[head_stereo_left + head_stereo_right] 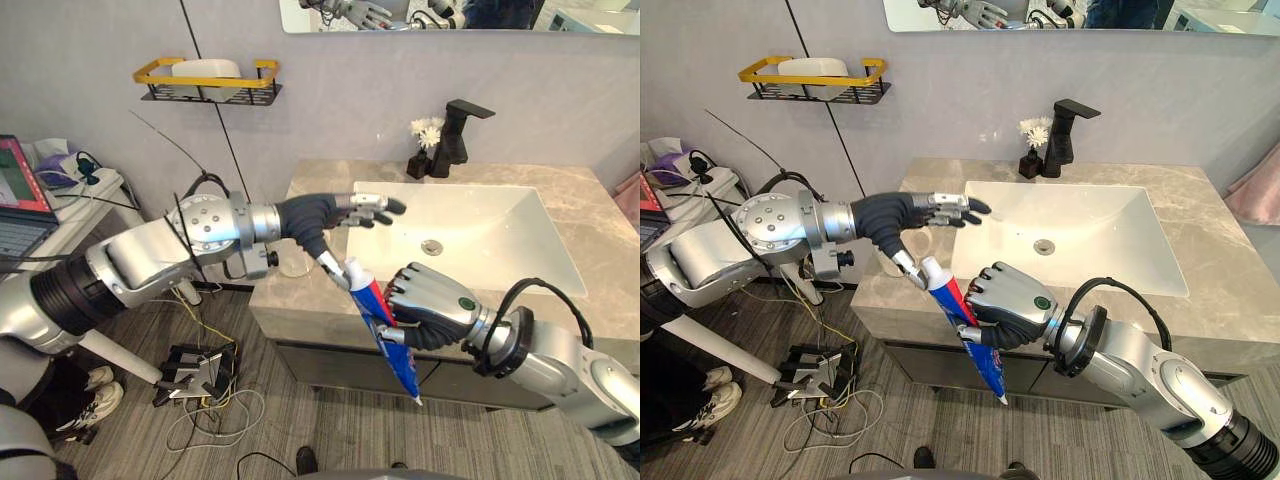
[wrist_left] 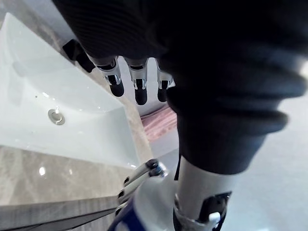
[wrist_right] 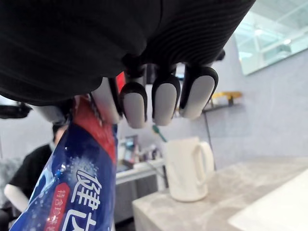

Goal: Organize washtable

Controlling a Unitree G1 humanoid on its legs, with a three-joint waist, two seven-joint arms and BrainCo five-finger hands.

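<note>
Right hand (image 1: 430,300) grips the toothpaste tube (image 1: 370,298), slanted cap-up toward the nearer open left hand (image 1: 320,218), left thumb just beside the cap, over the desk (image 1: 290,300) edge.

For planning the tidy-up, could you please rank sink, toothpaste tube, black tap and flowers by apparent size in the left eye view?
Largest first:
sink
toothpaste tube, enlarged by nearness to the camera
black tap
flowers
</note>
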